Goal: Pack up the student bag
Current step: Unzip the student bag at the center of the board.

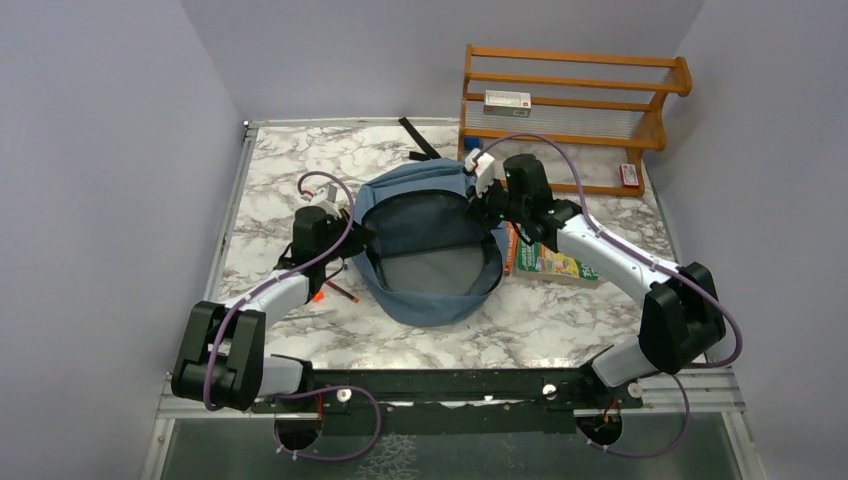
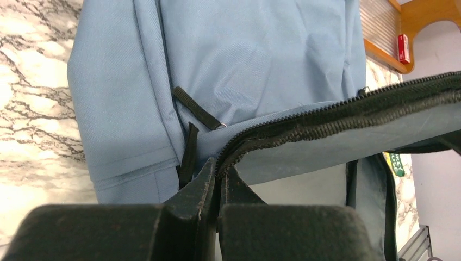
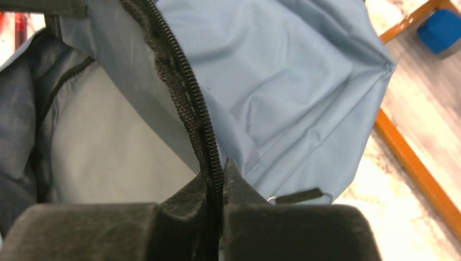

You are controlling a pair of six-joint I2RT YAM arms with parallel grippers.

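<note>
Unzipped student bag (image 1: 430,250) lies in the middle of the counter (image 1: 560,330), mouth up.
Left pincer (image 2: 219,179) clamped on the zipper rim at its left side; right pincer (image 3: 217,185) pinching the rim on the right. Paperbacks (image 1: 555,265) lie just beside the bag's right flank.

Two arms (image 1: 600,250) — white shells, black joints, looping purple cables (image 1: 322,174) — and matte black pincer fingers (image 2: 190,193)

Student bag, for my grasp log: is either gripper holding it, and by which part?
Both hold the student bag: the left gripper and right gripper each pinch its zipper edge, on opposite sides of the opening.
</note>
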